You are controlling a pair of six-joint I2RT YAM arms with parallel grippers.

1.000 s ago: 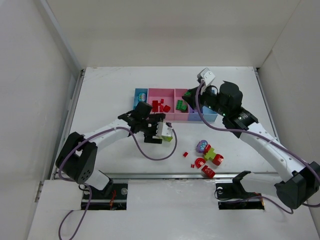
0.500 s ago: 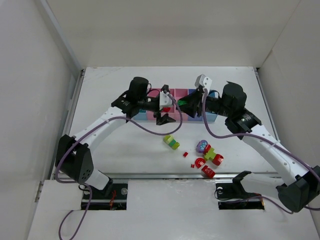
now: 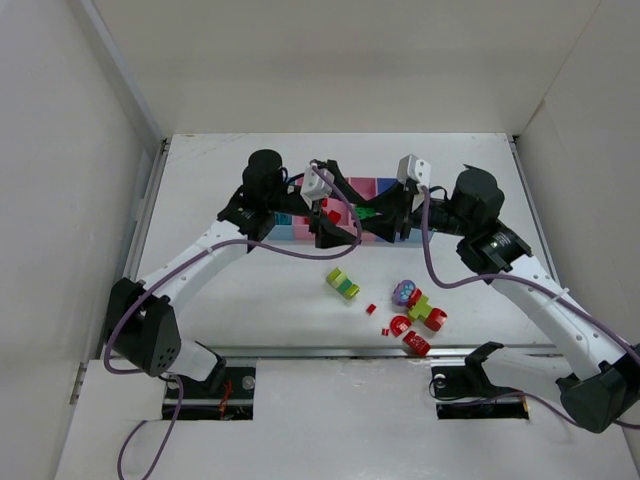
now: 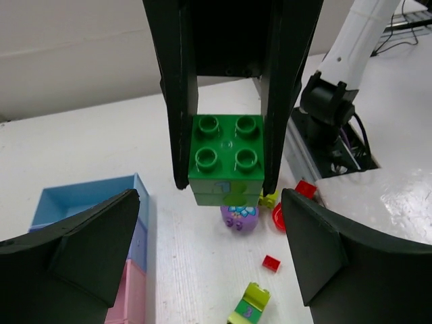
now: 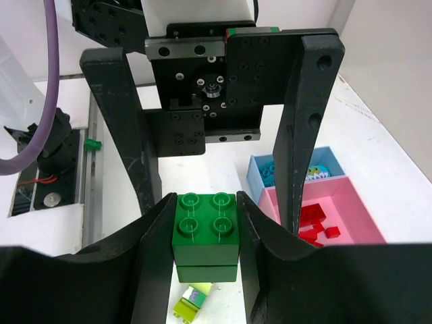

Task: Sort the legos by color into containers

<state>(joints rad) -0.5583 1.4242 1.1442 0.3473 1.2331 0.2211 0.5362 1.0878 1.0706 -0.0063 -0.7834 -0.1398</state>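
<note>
The left gripper (image 4: 210, 201) has swung up off the table (image 3: 200, 170), and we now find it nose to nose with the right gripper (image 5: 206, 202) above the bins (image 3: 358, 187). The yellow-green piece (image 3: 342, 283) that was at its fingers a second ago lies alone on the table. From above, the two grippers cover most of the bins, and the green brick (image 5: 206, 233) is barely a sliver there. The wrist views help: the right gripper pinches the green brick by its sides, and the left gripper's fingers (image 4: 88, 250) are spread wide, clear of it. We cannot tell whether the brick sits between those fingers or just ahead of them. Red bricks (image 5: 314, 219) lie in the pink bin (image 5: 351, 202).
</note>
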